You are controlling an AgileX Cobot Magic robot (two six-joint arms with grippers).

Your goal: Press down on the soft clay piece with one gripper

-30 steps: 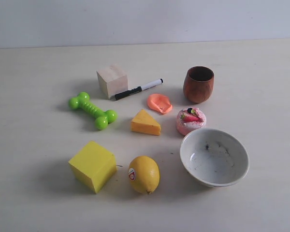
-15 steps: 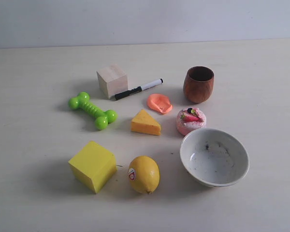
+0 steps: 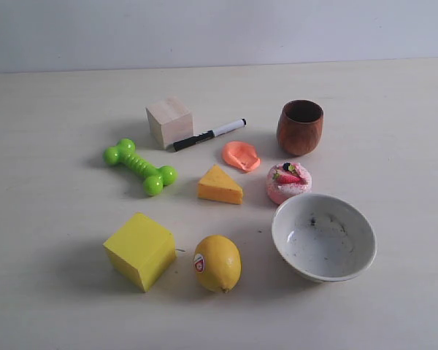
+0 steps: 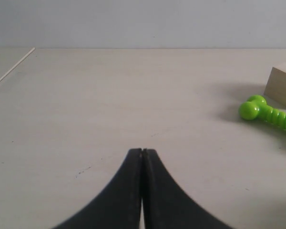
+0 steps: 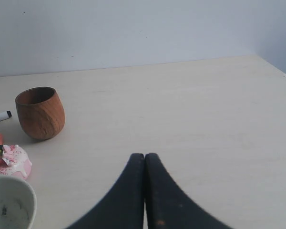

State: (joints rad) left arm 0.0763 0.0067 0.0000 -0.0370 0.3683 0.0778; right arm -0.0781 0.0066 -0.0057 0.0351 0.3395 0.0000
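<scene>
At the desk's [image 3: 51,306] middle, the soft clay piece [image 3: 241,155] is lying between marker [image 3: 206,135] and cheese wedge [image 3: 220,185], clear of both. I am holding left hand [image 4: 142,151] and right hand [image 5: 144,155] over open desk, each with fingers together.

A pale cream-coloured table [image 3: 51,292] with faint wood grain ran back to a plain whitish-grey wall [image 3: 219,33] under soft, even light that cast only gentle shadows
</scene>
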